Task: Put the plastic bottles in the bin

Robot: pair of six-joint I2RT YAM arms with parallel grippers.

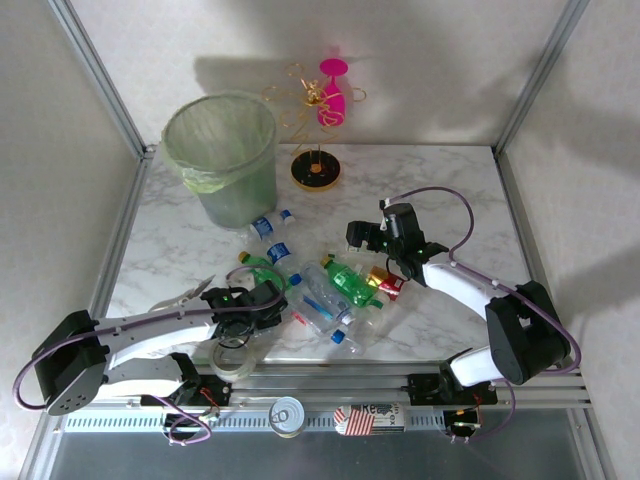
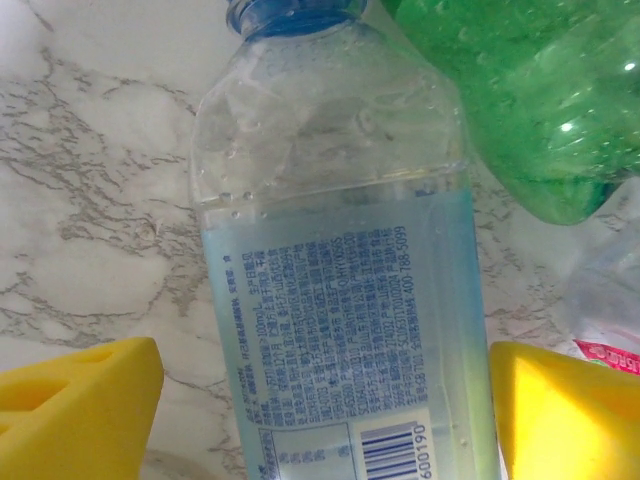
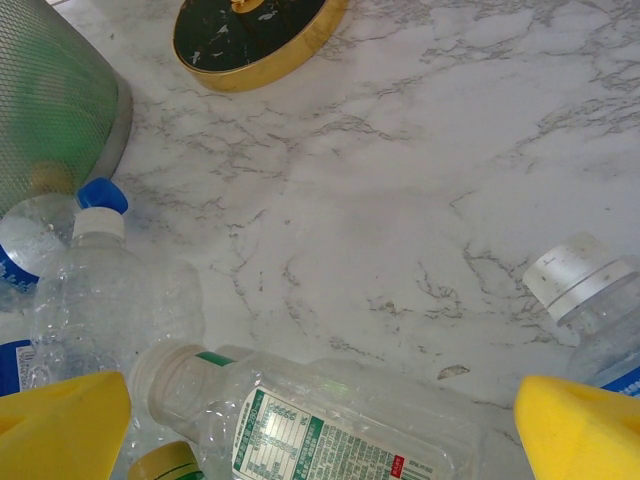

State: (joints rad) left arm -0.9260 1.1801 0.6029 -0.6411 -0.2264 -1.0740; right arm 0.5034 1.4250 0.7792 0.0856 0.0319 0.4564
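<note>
Several plastic bottles (image 1: 330, 292) lie in a pile at mid-table, and two blue-capped ones (image 1: 268, 228) lie closer to the bin (image 1: 222, 155) at the back left. My left gripper (image 1: 262, 302) is low over the pile's left side. Its yellow fingers (image 2: 75, 410) stand open either side of a clear bottle with a pale blue label (image 2: 345, 300); marble shows between the left finger and the bottle. A green bottle (image 2: 530, 90) lies beside it. My right gripper (image 1: 375, 242) hangs open over the pile's far side, above a clear bottle with a green-and-white label (image 3: 340, 425).
A black, gold-rimmed stand base (image 1: 316, 170) with wire branches and a pink goblet (image 1: 333, 95) stands behind the pile, right of the bin. A tape roll (image 1: 235, 360) and a can (image 1: 287, 415) sit at the near edge. Metal frame posts border the table.
</note>
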